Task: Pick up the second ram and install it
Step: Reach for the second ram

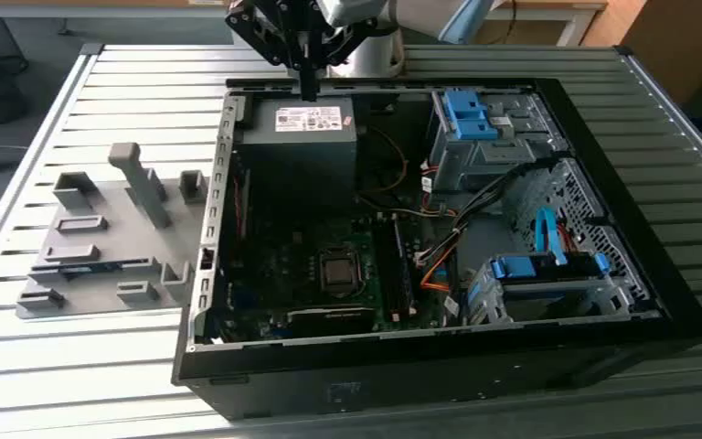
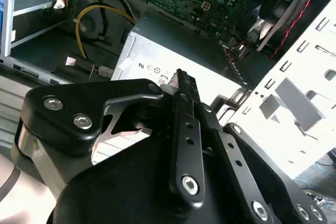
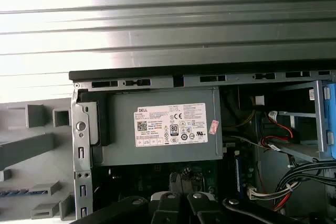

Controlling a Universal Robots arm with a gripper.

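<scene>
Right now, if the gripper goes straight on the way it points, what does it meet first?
Probably the grey power supply, close to its edge by the case wall. The gripper points down over that edge; depth is unclear, so the wall could come first.

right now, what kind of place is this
Likely a robotics lab bench for PC assembly: an open computer case sits on a slatted metal table, a grey fixture beside it, and a gripper hangs over the power supply.

All 3 views share the power supply (image 1: 296,151), both wrist views closest
</scene>
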